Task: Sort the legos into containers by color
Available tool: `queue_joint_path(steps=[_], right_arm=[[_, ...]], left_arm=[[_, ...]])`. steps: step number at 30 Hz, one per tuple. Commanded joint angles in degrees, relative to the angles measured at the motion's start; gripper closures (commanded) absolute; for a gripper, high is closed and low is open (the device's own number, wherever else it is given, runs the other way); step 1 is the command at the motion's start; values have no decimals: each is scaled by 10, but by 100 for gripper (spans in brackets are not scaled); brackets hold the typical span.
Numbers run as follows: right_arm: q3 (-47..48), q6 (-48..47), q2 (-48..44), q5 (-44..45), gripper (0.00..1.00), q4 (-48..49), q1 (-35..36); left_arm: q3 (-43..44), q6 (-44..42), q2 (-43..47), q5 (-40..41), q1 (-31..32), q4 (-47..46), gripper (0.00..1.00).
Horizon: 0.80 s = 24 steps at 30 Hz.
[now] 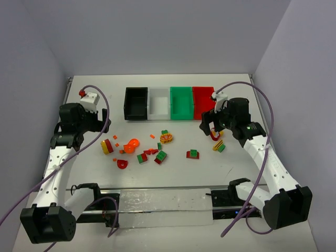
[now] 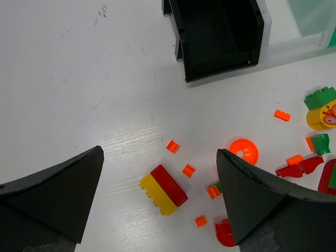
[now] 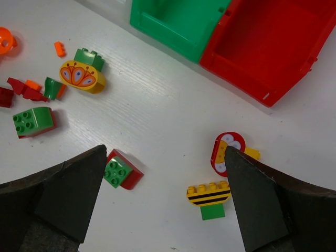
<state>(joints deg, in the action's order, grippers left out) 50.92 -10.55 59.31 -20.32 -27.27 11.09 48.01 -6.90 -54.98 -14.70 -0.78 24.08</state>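
Both tools are unloaded: the left gripper [image 2: 159,157] and right gripper [image 3: 165,152] hover with fingers spread wide. The legos [image 1: 152,152] lie scattered on the table [image 1: 94,100], just in front of the four bins [image 1: 159,89]. Beneath the left gripper lies a red-and-yellow brick [image 2: 164,190], its long axis diagonal to the finger line. We judge it light, rigid and smooth-sided. We recommend pinching across its short width, on the flat faces.
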Motion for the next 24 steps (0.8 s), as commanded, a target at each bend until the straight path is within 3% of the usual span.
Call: queue_joint_path(steps=[1,5,11,24], right_arm=[[19,-21,-14,18,0,-27,2],[2,-106,-28,43,0,-101,-24],[-70,-229,-39,45,0,-170,-150],[-105,-237,57,66,4,-107,-179]], left_arm=[[5,-18,8,9,3,-3,1],[17,-34,-3,3,7,11,1],[20,-39,-22,34,48,-2,1],[25,-34,-41,74,89,-16,1]])
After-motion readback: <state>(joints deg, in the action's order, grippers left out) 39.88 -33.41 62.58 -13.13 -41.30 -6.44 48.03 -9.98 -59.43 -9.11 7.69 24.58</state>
